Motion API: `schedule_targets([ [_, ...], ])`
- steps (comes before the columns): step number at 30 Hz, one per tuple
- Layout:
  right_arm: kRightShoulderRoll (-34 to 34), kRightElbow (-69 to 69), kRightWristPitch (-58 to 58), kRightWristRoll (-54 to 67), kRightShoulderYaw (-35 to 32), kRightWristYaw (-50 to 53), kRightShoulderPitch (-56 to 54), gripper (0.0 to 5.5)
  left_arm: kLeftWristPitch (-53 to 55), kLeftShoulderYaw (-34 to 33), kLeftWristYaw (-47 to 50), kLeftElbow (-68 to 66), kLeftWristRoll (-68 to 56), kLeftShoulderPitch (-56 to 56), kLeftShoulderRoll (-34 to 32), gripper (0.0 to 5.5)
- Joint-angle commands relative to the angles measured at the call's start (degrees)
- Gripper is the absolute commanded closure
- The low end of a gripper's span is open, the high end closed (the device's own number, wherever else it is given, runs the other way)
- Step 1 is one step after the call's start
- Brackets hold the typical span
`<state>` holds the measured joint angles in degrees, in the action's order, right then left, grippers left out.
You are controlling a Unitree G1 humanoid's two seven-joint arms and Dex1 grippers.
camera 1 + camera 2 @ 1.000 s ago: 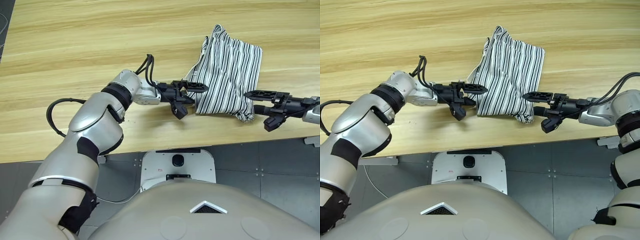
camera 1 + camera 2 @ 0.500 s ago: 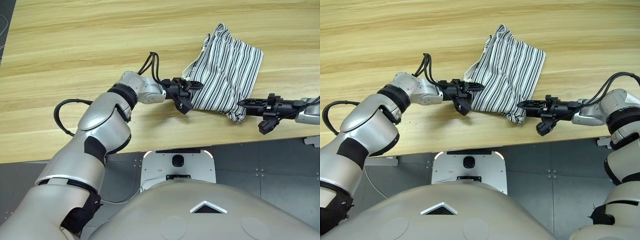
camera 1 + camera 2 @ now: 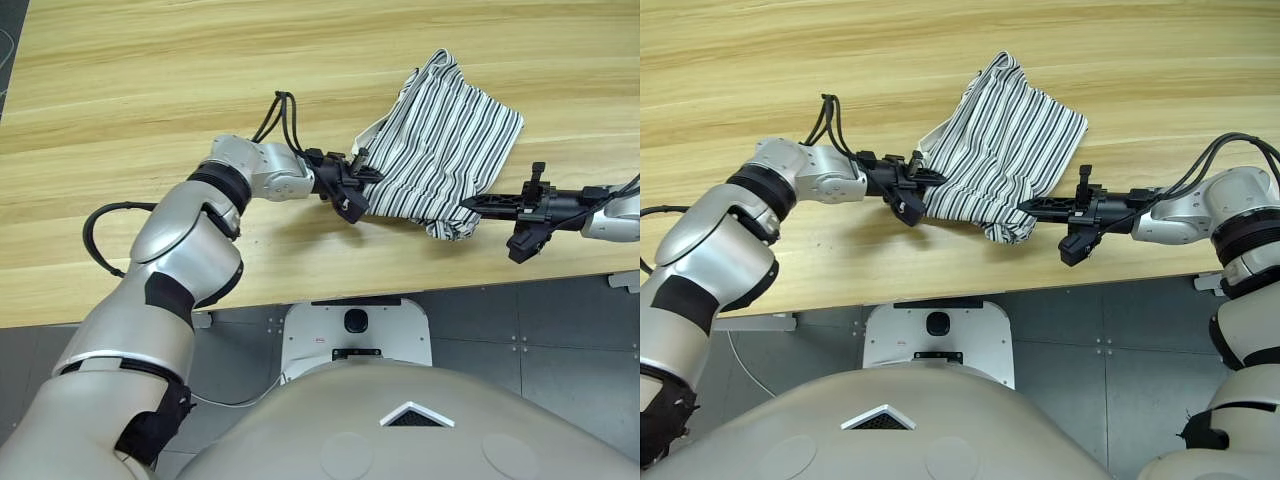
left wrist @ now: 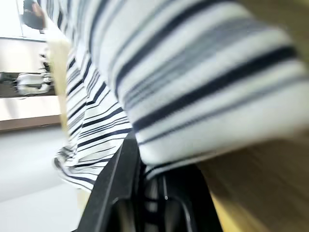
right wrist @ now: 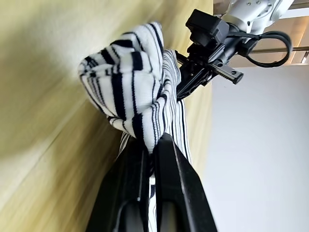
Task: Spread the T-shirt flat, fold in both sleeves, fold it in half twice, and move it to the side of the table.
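Wood tabletop (image 3: 150,90) w/ striped T-shirt (image 3: 450,140) bunched at approx 2 o'clock of centre, not yet flat.
L gripper (image 3: 352,186) pinched shut on cloth at shirt's 8 o'clock corner; R gripper (image 3: 470,204) closed tight on a wad at its 5 o'clock corner (small bite, per R wrist view). Risks: losing the R pinch under a hard outward pull; dragging shirt off table's 6 o'clock edge, close by; pinching two layers at once, hence spreading w/ folds trapped underneath.
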<state>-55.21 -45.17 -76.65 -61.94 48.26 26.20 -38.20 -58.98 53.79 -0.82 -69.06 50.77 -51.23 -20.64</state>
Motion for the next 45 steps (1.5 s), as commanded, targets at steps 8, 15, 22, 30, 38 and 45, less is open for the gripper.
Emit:
schedule_targets([
  [8, -2.3, 15.5, 4.5, 44.6, 9.7, -43.3, 6.5, 5.4, -5.9, -4.2, -31.7, 24.5, -23.1, 14.2, -15.2, 5.36],
  [15, -2.8, 31.3, 23.6, 78.5, 9.8, -71.5, 11.5, 5.4, 10.6, -5.5, -55.1, 43.4, -46.8, 21.9, -19.9, 5.37],
  [22, 3.2, 27.2, 45.8, 100.4, -4.3, -90.5, 18.2, 5.4, 35.0, -12.7, -75.2, 46.2, -64.2, 20.8, -18.6, 5.37],
  [30, 3.5, 34.2, 69.7, 111.7, -22.0, -96.2, 31.3, 5.4, 50.2, -23.2, -81.6, 38.2, -70.1, 16.6, -9.1, 5.37],
  [38, 11.9, 40.8, 78.2, 113.6, -37.6, -88.4, 40.1, 5.4, 50.6, -30.5, -73.5, 24.1, -64.4, 10.3, 1.8, 5.37],
  [45, 17.9, 34.4, 79.3, 101.4, -41.0, -80.5, 39.1, 5.4, 45.4, -32.1, -63.3, 13.5, -55.4, 7.2, 7.2, 5.37],
])
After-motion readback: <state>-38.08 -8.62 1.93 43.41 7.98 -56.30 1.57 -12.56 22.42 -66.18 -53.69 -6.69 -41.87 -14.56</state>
